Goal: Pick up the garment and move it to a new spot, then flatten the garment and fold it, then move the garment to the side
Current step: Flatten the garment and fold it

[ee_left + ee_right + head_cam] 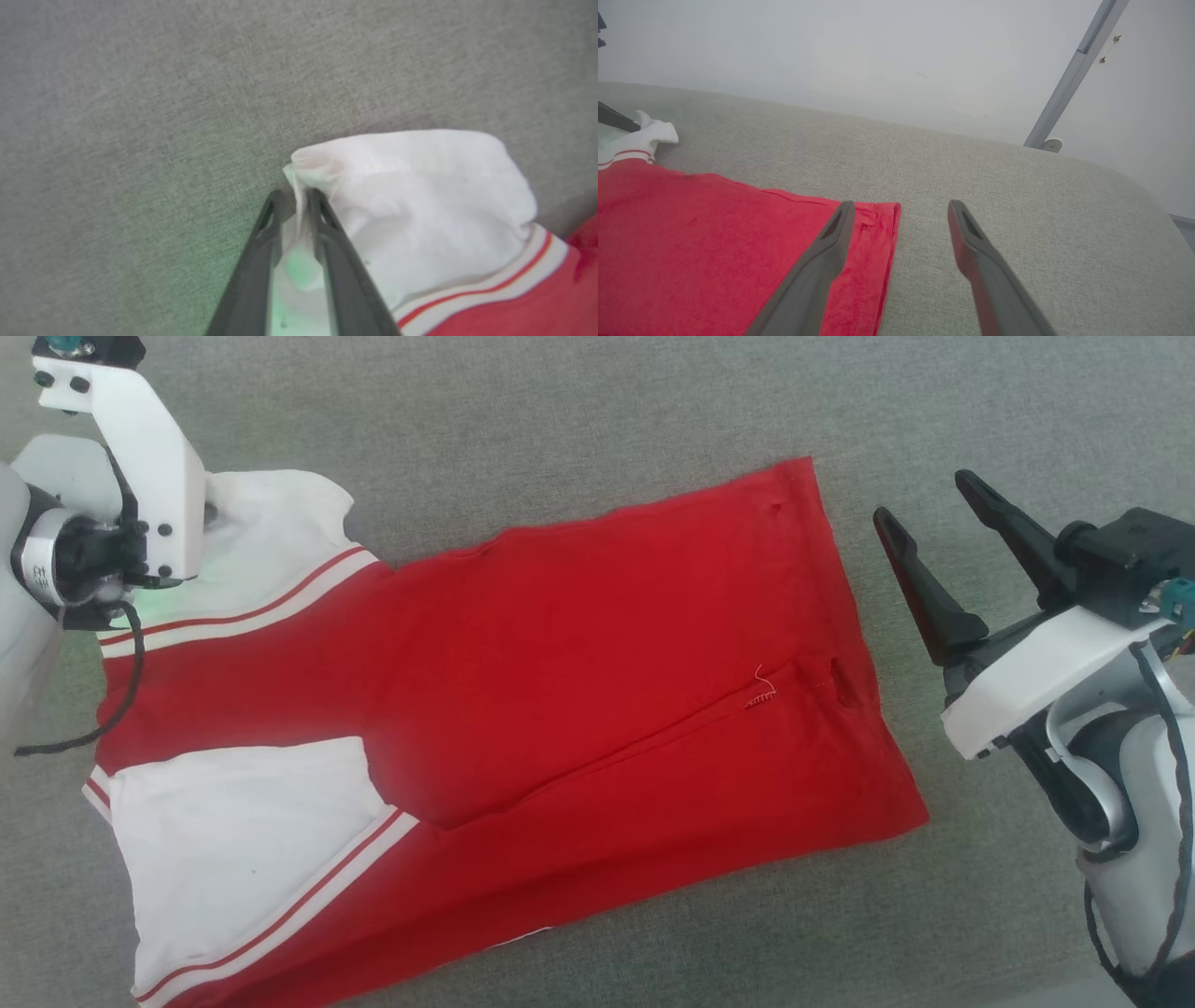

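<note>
Left gripper [295,193] pinches a white sleeve of the garment [579,644] at upper left, while right gripper [924,497] gapes wide at centre right.

A grey woven tabletop [971,163] lies under and ahead of the right gripper [901,203], its far corner rounded off to the right. Beyond it stands a plain pale wall [831,56]; up right, a slanted grey metal bar [1069,84]. The light is soft and even.

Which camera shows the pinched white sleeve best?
Left wrist view: close up, the left tool pinches the red jersey shirt's white short sleeve. The head view's arm hides the pinch; the right wrist view shows it tiny, far off.
</note>
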